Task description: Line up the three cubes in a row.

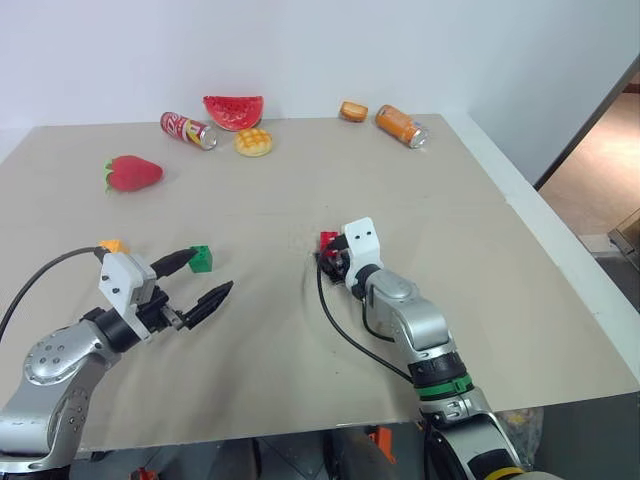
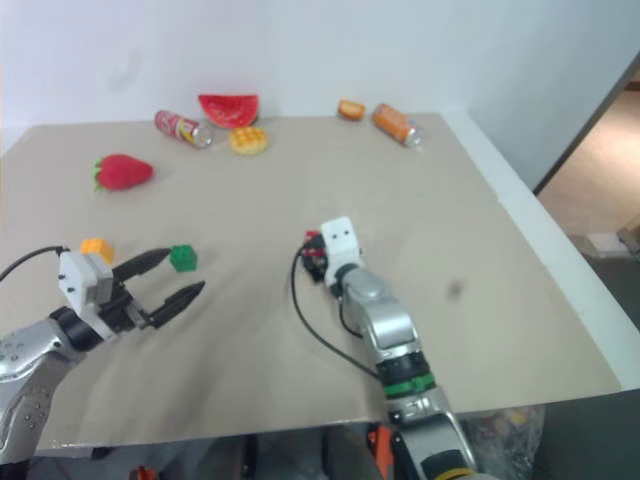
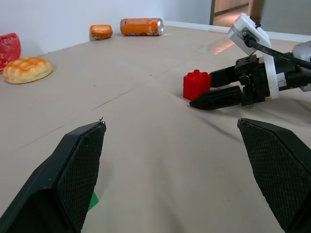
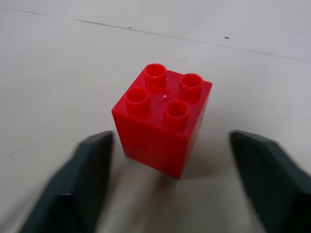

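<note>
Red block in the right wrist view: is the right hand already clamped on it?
No. The red block stands on the table with a gap on each side between it and the right hand's fingers.

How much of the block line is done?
None of it looks done: the three cubes are not in a row. The green cube and the orange-yellow cube sit apart near the open left tool. In hand: the right tool has its fingers on either side of the red cube, not gripping it yet. Left to do: grab the red cube and line all three up.
</note>
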Robot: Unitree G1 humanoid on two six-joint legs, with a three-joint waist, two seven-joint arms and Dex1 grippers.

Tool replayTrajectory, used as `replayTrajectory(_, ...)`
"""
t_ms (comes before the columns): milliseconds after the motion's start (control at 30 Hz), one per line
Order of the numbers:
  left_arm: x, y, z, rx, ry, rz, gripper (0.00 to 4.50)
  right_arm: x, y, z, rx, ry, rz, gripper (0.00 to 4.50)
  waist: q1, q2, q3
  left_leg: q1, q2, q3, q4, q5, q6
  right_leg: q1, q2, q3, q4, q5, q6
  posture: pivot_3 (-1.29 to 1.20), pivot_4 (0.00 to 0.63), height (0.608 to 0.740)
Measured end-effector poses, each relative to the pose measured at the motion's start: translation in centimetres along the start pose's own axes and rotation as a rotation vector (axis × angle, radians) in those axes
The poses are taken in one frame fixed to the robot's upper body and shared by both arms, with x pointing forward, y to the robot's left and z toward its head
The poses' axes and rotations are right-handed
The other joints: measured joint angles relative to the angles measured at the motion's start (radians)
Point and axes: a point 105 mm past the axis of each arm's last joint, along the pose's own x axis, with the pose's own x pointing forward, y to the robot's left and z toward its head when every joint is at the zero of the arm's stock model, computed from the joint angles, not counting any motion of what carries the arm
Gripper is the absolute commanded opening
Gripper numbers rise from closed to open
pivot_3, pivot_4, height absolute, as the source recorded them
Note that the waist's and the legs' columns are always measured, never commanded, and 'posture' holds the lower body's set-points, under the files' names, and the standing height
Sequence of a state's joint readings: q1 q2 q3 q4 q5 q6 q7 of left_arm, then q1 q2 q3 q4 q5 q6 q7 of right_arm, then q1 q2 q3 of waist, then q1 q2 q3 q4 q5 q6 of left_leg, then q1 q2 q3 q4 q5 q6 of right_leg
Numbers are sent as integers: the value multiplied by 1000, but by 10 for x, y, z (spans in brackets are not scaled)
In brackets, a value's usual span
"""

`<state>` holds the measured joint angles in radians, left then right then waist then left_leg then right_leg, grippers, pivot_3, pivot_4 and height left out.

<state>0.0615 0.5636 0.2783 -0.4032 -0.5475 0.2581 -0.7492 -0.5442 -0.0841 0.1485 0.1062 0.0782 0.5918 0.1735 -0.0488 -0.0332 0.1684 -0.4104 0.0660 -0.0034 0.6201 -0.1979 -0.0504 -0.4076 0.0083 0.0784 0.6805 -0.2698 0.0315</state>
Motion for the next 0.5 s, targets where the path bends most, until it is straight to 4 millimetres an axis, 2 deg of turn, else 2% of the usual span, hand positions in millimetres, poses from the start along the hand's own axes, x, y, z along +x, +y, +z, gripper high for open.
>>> replayTrajectory(67,0,0,-2,-5,2,4,4500,1,0,0,3,-1,-6,1995,0,0,0,0,0,0,0,0,0,0,0,0,0,0,0,0,150,740)
replayTrajectory(100,0,0,-2,-6,1,8,4500,2,0,0,11,0,-14,1491,0,0,0,0,0,0,0,0,0,0,0,0,0,0,0,0,150,740)
replayTrajectory(167,0,1,-2,-4,2,13,4500,3,-1,0,15,-1,-22,1172,0,0,0,0,0,0,0,0,0,0,0,0,0,0,0,0,150,740)
replayTrajectory(367,-3,3,-10,-35,7,45,4500,4,-3,1,18,2,-21,1173,0,0,0,0,0,0,0,0,0,0,0,0,0,0,0,0,150,740)
replayTrajectory(500,-17,14,-15,-116,15,82,4500,-1,0,6,-38,-30,110,1173,-1,0,0,0,0,0,0,0,0,0,0,0,0,0,0,0,150,740)
